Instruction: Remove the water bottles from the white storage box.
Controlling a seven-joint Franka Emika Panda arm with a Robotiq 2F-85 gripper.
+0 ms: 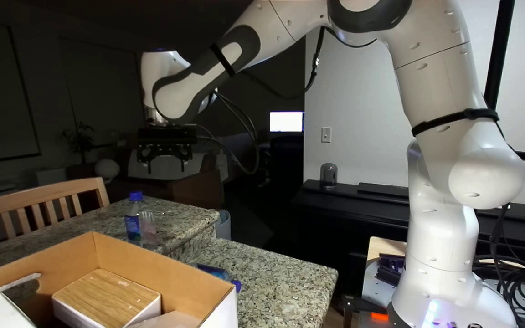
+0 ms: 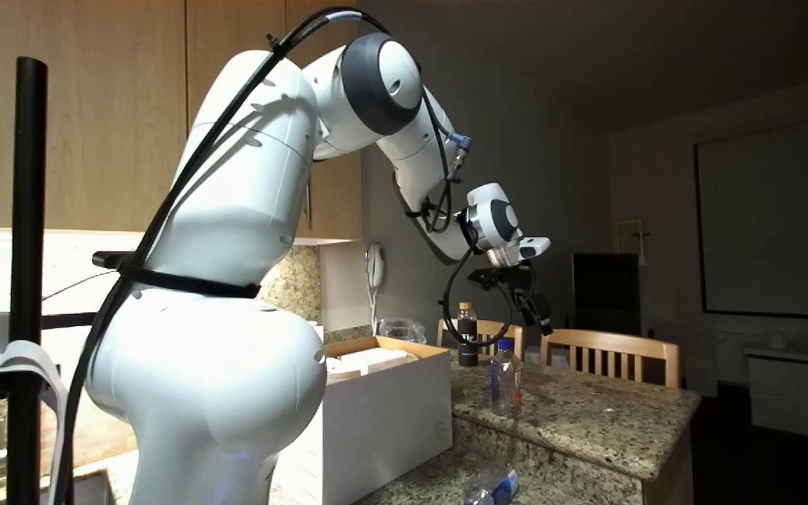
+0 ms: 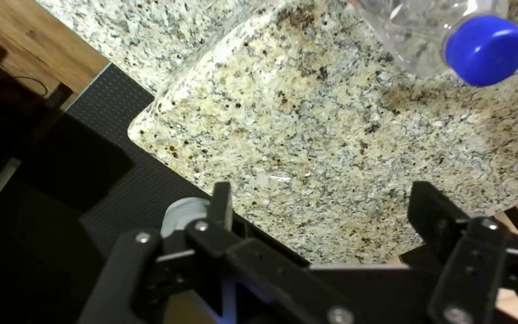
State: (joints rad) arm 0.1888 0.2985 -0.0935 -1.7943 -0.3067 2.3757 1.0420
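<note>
My jaws: apart, empty. Blue-capped clear-plastic bottle (image 2: pixel 506 382) upright on speckled granite ctr (image 2: pixel 586 414); rec. I exit high, w/o contact.

White storage box (image 2: pixel 386 428): open-topped, tan inside. Upright bottle (image 2: pixel 506 382): clear, blue cap, blue label, reddish marking, standing on raised level of tabletop (image 2: pixel 586 403). Lying bottle (image 1: pixel 217 272): clear, blue cap and label, on its side, lower level, just beside the box.
</note>
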